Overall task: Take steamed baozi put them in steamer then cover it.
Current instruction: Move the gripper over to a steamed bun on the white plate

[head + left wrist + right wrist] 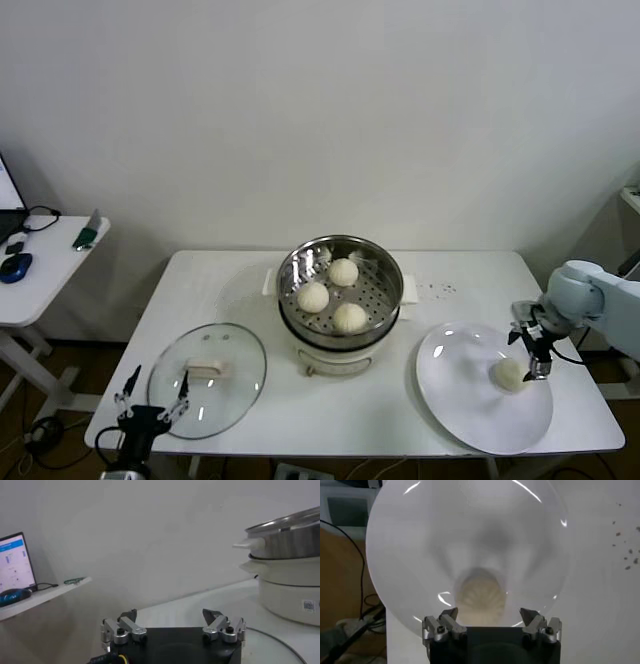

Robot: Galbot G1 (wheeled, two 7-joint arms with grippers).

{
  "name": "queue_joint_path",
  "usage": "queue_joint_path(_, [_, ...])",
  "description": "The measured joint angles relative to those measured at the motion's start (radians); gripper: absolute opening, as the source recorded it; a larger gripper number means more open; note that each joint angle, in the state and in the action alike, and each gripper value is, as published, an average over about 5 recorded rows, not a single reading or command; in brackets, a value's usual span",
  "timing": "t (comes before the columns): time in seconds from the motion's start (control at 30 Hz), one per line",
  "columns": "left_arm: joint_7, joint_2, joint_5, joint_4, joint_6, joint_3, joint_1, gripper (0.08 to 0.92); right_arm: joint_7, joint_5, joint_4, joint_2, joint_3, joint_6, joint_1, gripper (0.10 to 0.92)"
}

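Observation:
Three off-white baozi (331,295) lie on the perforated tray of the steel steamer (385,290) at the table's middle. A fourth baozi (509,374) lies on the white plate (460,395) at the right; it also shows in the right wrist view (481,598). My right gripper (533,352) is open just above that baozi, jaws spread on either side of it (489,616). The glass cover (208,379) with its white bar handle lies flat at the table's front left. My left gripper (150,402) is open and empty, low at the front left edge (170,615).
The steamer's white base (290,592) shows in the left wrist view. A side table (50,265) with a laptop, a mouse and cables stands at the far left. Dark specks (437,289) lie on the table behind the plate.

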Motion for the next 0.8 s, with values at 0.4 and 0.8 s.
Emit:
queue_joint_path(0.4, [-0.001,0.001,0.002,-0.001,0.0,-0.004,0.006,0.823,-0.015,0.002,-0.035,0.034,-0.008,0.001,-0.028,0.823])
queue_joint_path(0.8, [-0.001,0.002,0.003,0.0,-0.003,-0.002,0.009,0.823,-0.017,-0.02,-0.071,0.061,-0.026,0.015,-0.045,0.808])
